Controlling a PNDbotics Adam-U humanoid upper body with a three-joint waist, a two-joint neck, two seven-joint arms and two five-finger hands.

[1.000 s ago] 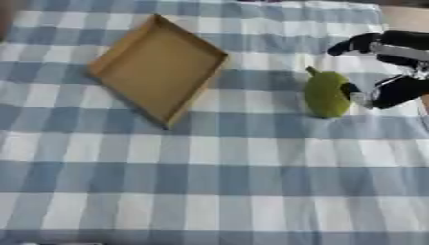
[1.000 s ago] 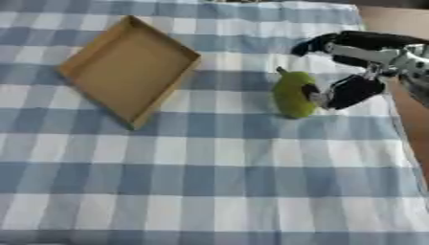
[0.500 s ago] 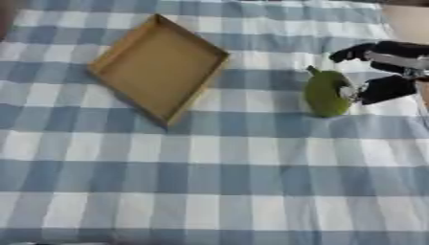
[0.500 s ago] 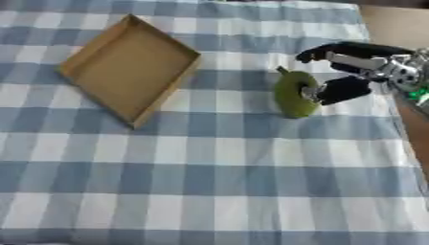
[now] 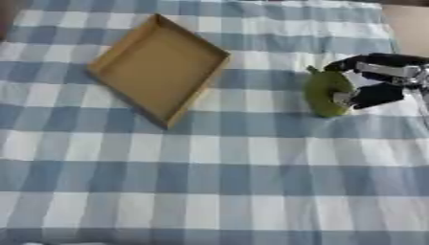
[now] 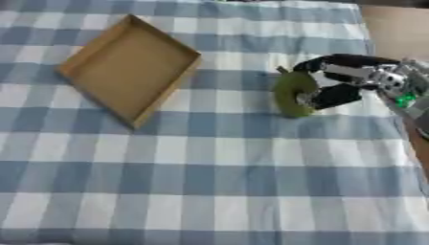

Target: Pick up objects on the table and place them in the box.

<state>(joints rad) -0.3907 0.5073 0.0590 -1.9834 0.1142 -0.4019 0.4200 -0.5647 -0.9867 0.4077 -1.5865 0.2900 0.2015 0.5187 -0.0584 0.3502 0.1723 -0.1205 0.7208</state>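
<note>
**A:** Which step is the robot on?

**B:** The pick-up, by the look of it. The right hand [image 6: 352,81] comes in from three o'clock and sits against the green pear-shaped fruit [image 6: 293,94]. Its fingers [image 6: 328,62] arch over the top of the fruit and a lower part presses the side facing the arm, so they are curled round it, grasping it. The fruit is still on the cloth.

**A:** And where is the fruit relative to the box?

**B:** At about three o'clock of the cardboard box [image 6: 127,70], well apart from it, with a band of bare cloth between. The box lies turned at an angle, one corner pointing to twelve o'clock, and nothing shows inside it.

**A:** So what does the next move call for?

**B:** Most likely a lift clear of the cloth, then a carry toward nine o'clock, high enough to pass the box's near wall, and a release over its floor. The fruit is rounded, so it could roll if it is let go while tilted.

**A:** The left hand?

**B:** It shows in neither view.

**A:** And the surroundings?

**B:** The table is covered by a blue-and-white checked cloth [image 5: 209,182], which lies fairly flat. At the upper right, around one to two o'clock, a strip of plain tan surface [image 5: 406,24] shows past the cloth's edge. No other loose object is visible on the cloth.
</note>
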